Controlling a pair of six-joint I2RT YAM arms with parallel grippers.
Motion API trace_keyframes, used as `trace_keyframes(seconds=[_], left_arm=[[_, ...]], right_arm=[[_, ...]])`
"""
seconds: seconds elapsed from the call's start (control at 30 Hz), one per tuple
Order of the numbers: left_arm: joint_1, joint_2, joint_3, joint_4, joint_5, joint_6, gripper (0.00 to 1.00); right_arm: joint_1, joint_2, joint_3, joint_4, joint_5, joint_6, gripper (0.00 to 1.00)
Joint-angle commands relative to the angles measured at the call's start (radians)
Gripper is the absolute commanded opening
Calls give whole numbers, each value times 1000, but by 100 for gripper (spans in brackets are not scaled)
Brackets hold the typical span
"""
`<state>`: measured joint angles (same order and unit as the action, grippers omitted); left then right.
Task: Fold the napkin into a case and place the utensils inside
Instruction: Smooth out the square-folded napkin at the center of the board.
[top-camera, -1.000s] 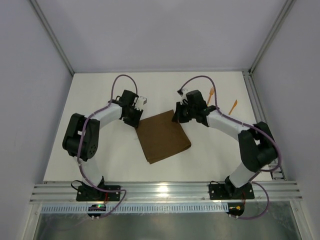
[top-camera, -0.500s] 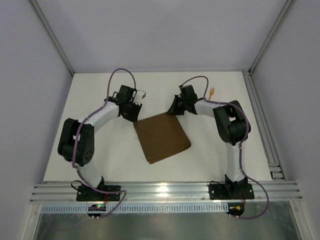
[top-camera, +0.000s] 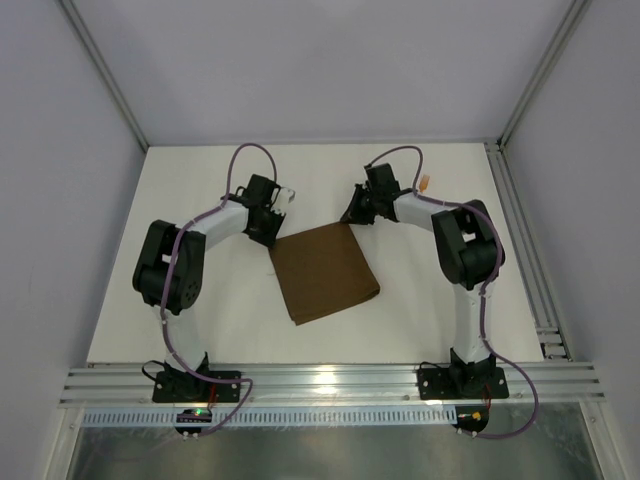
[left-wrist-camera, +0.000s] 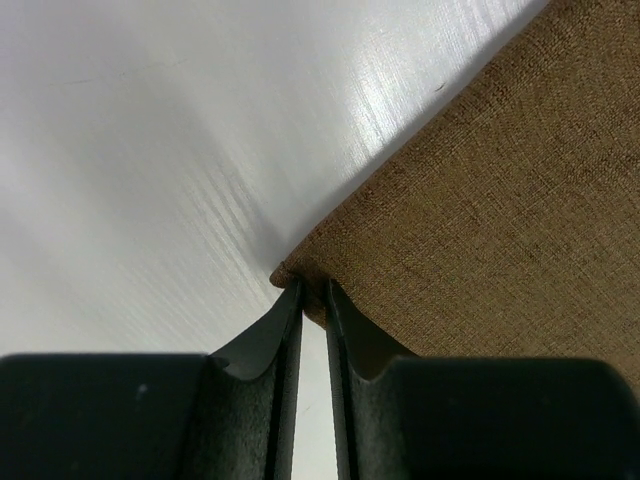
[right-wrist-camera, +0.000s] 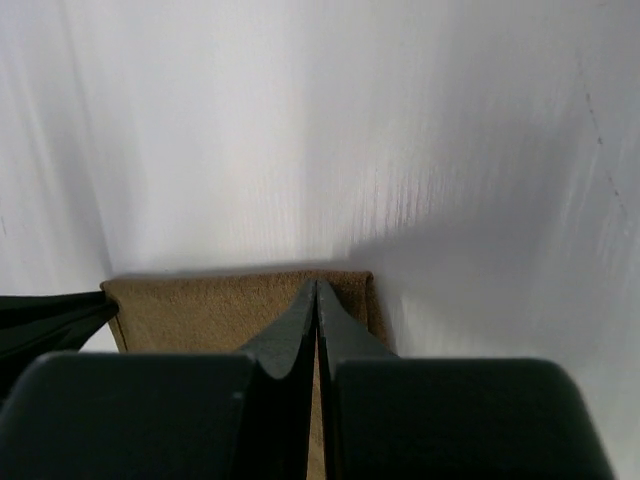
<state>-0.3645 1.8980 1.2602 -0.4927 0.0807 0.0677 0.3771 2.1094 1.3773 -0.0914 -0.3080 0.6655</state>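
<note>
The dark brown napkin (top-camera: 325, 272) lies flat as a tilted square in the middle of the white table. My left gripper (top-camera: 268, 238) is at its far left corner. In the left wrist view the jaws (left-wrist-camera: 312, 295) stand almost together with the napkin (left-wrist-camera: 500, 220) corner nipped between the tips. My right gripper (top-camera: 350, 217) is at the far right corner, shut, its tips (right-wrist-camera: 316, 290) on the napkin (right-wrist-camera: 200, 310) edge. One orange utensil (top-camera: 425, 183) peeks out behind the right arm; the other is hidden.
An aluminium rail (top-camera: 520, 240) runs along the table's right side and a slotted rail (top-camera: 330, 380) along the front by the arm bases. Grey walls close in the left, back and right.
The right arm's elbow has swung in toward the back, covering the pointed utensil. The left jaws have narrowed onto the napkin's corner. The napkin lies where it was.
</note>
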Motion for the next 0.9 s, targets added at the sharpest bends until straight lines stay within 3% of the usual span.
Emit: trace_keyframes(seconds=[0.0, 0.17, 0.37, 0.63, 0.87], left_arm=[[1, 16, -24, 22, -13, 11, 16], [2, 12, -28, 29, 1, 4, 16], [1, 13, -27, 23, 1, 7, 16], [1, 41, -19, 19, -19, 12, 12], [2, 33, -19, 19, -7, 17, 11]], right_arm=[[14, -144, 51, -103, 55, -180, 3], [62, -324, -136, -84, 41, -273, 3], [65, -330, -383, -18, 38, -218, 3], [-40, -246, -408, -2, 37, -216, 3], [-38, -402, -396, -89, 61, -286, 3]])
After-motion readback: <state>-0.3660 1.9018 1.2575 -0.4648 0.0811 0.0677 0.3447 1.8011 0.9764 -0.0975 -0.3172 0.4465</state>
